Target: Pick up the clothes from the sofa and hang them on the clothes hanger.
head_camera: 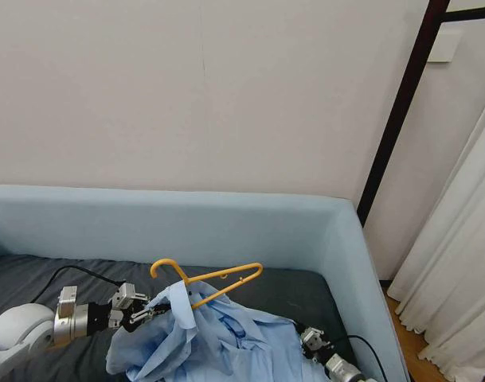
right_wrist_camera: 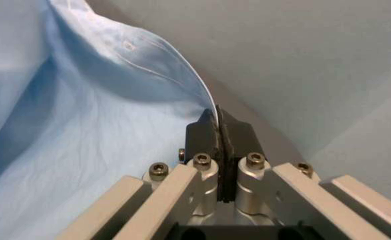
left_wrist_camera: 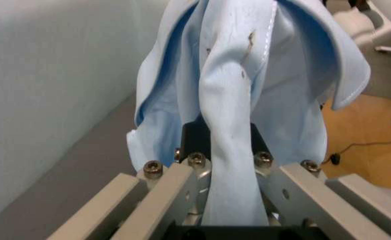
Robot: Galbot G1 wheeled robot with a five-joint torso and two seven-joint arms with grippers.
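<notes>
Fabric of a light blue shirt (head_camera: 226, 344) is being gripped at two places low in the head view. At the lower left of the frame, the left gripper (head_camera: 142, 313) is being held against the bunched collar end. In the left wrist view, a folded band of the shirt (left_wrist_camera: 249, 75) is being clamped between the jaws of that gripper (left_wrist_camera: 227, 142). At the lower centre-right of the frame, the right gripper (head_camera: 312, 341) is being kept at the shirt's far edge. In the right wrist view, its jaws (right_wrist_camera: 217, 131) are being pressed together on a thin hem of the cloth (right_wrist_camera: 82, 130).

A yellow hanger (head_camera: 218, 278) is being carried inside the garment, with its hook and one arm sticking out above the collar near the middle of the frame. Most of the shirt is being supported by the dark seat cushion (head_camera: 35, 274) of the pale blue sofa (head_camera: 226, 223).

By these pictures, both grasps are being judged as made, while the lift appears barely begun. Carrying and hanging are being counted as left to do, since a black rack post (head_camera: 397, 111) is being shown at the upper right, well apart from the shirt, beside a white curtain (head_camera: 457, 270).
</notes>
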